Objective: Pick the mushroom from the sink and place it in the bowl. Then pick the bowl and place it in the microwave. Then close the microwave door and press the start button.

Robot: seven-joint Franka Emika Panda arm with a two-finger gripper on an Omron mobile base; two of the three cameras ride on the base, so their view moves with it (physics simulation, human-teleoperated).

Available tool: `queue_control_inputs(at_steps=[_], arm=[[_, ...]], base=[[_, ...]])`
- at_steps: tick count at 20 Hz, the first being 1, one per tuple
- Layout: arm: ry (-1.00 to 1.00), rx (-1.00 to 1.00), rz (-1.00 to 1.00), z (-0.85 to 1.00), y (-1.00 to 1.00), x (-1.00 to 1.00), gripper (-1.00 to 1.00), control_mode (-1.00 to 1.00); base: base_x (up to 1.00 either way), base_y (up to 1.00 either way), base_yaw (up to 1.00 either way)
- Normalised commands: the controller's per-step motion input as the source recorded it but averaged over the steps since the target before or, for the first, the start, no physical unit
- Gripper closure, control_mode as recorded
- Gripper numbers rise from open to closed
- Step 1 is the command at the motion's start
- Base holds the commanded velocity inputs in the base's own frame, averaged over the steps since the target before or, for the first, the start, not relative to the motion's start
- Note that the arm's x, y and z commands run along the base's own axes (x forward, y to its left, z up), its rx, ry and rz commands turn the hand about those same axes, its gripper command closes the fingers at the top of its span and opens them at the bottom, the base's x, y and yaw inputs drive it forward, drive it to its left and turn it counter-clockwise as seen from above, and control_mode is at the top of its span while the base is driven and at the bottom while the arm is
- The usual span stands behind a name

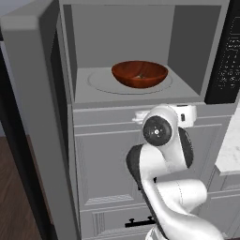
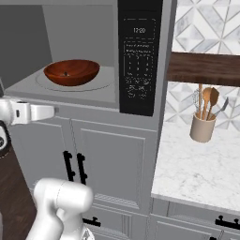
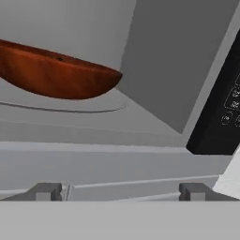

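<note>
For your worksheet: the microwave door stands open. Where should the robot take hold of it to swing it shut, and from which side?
Probably the microwave door's free outer edge, approached from the left, outside the swing. It stands wide open at the cavity's left, edge-on to the camera; its handle isn't visible. The open gripper could also just push the panel.

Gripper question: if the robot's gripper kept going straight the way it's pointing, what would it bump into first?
The gripper is open and empty, aimed at the microwave. Straight ahead is probably the microwave's front face just below the opening. Depth is hard to judge.

One bowl (image 1: 139, 74), one microwave (image 1: 122, 28), one utensil crock (image 2: 202, 127)
</note>
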Motion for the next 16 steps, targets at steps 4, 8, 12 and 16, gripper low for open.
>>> queue_control_inputs(at_steps=[4, 8, 12, 16], arm=[[-0.11, -0.37, -0.12, -0.42, 0.19, -0.25, -1.00, -1.00], [-0.18, -0.44, -0.09, -0.40, 0.08, -0.07, -1.00, -1.00], [-0.26, -0.49, -0.02, -0.39, 0.01, 0.00, -1.00, -1.00], [-0.30, -0.50, 0.00, -0.33, 0.00, 0.00, -1.00, -1.00]], base=[[0.00, 0.00, 0.00], [0.00, 0.00, 0.00], [0.00, 0.00, 0.00], [0.00, 0.00, 0.00]])
